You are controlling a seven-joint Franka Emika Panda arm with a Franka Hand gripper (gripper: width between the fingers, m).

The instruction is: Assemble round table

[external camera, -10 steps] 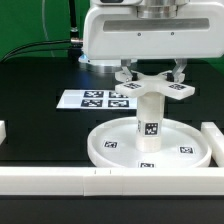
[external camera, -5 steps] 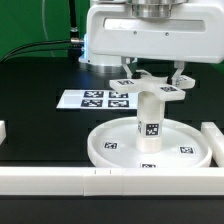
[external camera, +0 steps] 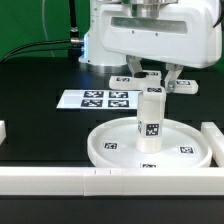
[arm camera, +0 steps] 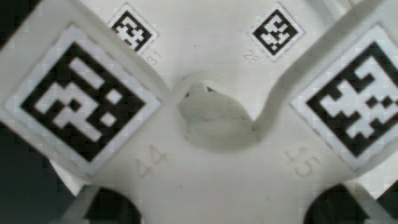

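Observation:
The large rimmed disc (external camera: 108, 150) lies flat on the black table with the short cylinder (external camera: 150, 122) upright in its central hub. The cross-shaped piece (external camera: 152, 83) sits level on top of the cylinder, tagged arms reaching to either side. My gripper (external camera: 151, 76) comes down from above, shut on this piece with a finger on each side of its middle. In the wrist view the cross-shaped piece (arm camera: 210, 115) fills the picture, its tags facing the camera; the gripper's fingertips show at the bottom left and right.
The marker board (external camera: 100, 99) lies behind the disc toward the exterior view's left. Long white bars border the table: one along the front edge (external camera: 60, 181), one at the right (external camera: 212, 136) and a stub at the left (external camera: 3, 130).
The gripper has turned the cross-shaped piece about the cylinder's axis, so its arms point differently. Disc and cylinder have stayed put.

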